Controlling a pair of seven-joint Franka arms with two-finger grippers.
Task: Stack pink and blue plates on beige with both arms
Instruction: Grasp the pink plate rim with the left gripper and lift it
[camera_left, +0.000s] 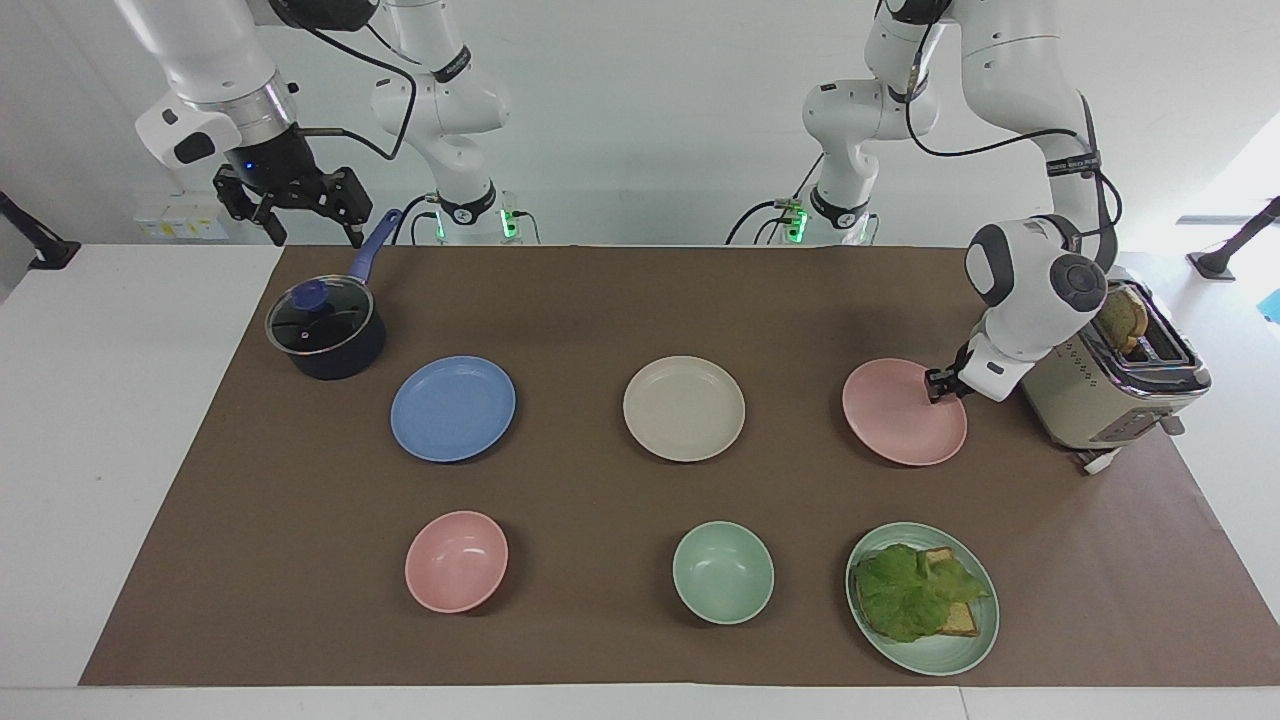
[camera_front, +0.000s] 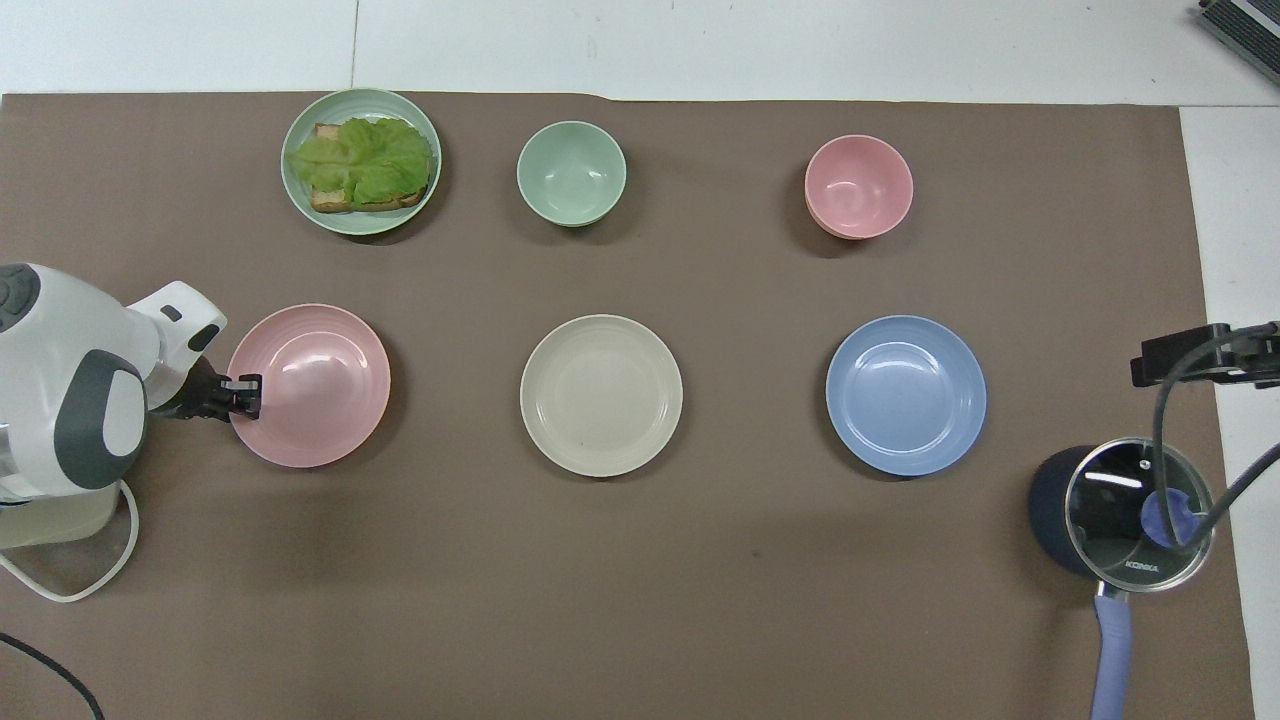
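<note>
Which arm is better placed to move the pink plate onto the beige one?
Left. The left gripper is already at the pink plate rim, still closing on it by the look. The right gripper waits open above the saucepan, nearer the blue plate than the beige plate.

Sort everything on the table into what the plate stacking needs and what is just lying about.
Needed:
round pale pink plate
round medium blue plate
round cream-beige plate

Lying about:
small pink bowl
pale green bowl
green sandwich plate
dark lidded saucepan
beige-silver toaster
</note>
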